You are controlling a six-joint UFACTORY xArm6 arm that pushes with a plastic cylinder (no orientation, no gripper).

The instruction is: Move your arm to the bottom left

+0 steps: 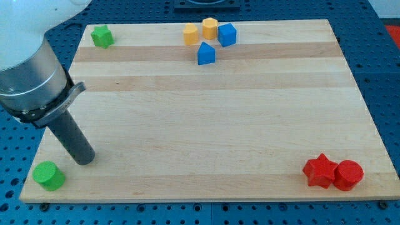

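Board (pixel 206 119): pale wooden top filling most of the frame, laid on a blue perforated bench (pixel 384 75) showing along the right, left and bottom margins.
Arm (pixel 28 75): bulky grey and white body at upper left, narrowing to a dark rod slanting down to the right.
Tip (pixel 84 160): resting on the board at lower left, no jaws to open or close, touching no block; just up and right of the green cylinder (pixel 49 175), apart from it.
Lower left corner: green cylinder only, close to the board's left and bottom edges.
Lower right: red star (pixel 319 170) and red cylinder (pixel 348 175), touching.
Top centre: yellow heart (pixel 190 34), yellow hexagon (pixel 209 28), blue cube (pixel 227 34), blue pointed block (pixel 205 54) just below them.
Upper left corner: green star-like block (pixel 102 37).
Middle of the board: bare wood between tip and other groups.
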